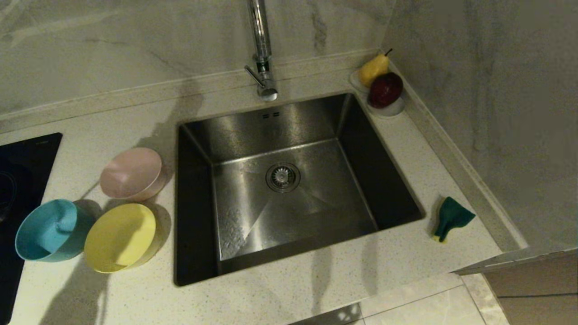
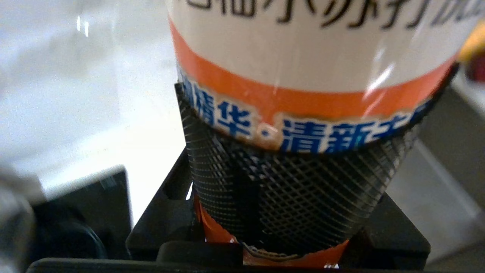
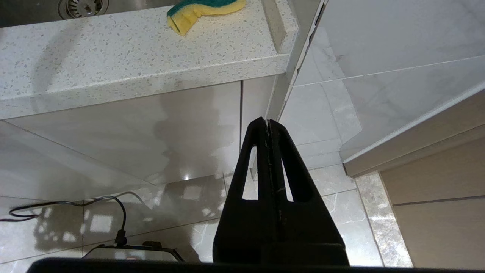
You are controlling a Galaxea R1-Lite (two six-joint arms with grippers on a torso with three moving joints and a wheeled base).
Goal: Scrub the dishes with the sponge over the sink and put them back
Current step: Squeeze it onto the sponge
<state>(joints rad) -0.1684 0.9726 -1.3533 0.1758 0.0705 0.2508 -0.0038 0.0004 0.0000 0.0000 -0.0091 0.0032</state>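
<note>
Three bowls stand on the counter left of the sink [image 1: 316, 198]: pale pink [image 1: 131, 174], light blue [image 1: 47, 230] and yellow [image 1: 119, 237]. The sponge [image 1: 451, 217], green side up and bent, lies on the counter right of the sink; it also shows in the right wrist view [image 3: 204, 9]. Neither arm appears in the head view. My left gripper [image 2: 295, 170] is shut on a white and orange labelled bottle [image 2: 314, 49], which fills the left wrist view; a black mesh sleeve is wrapped around it. My right gripper [image 3: 268, 122] hangs shut below the counter edge, over the floor.
A chrome faucet [image 1: 262, 49] rises behind the sink. A white dish holding a pear and a red apple [image 1: 381, 85] sits in the back right corner by the wall. A black cooktop [image 1: 22, 180] lies at the far left. A counter edge [image 3: 151, 81] is above the right gripper.
</note>
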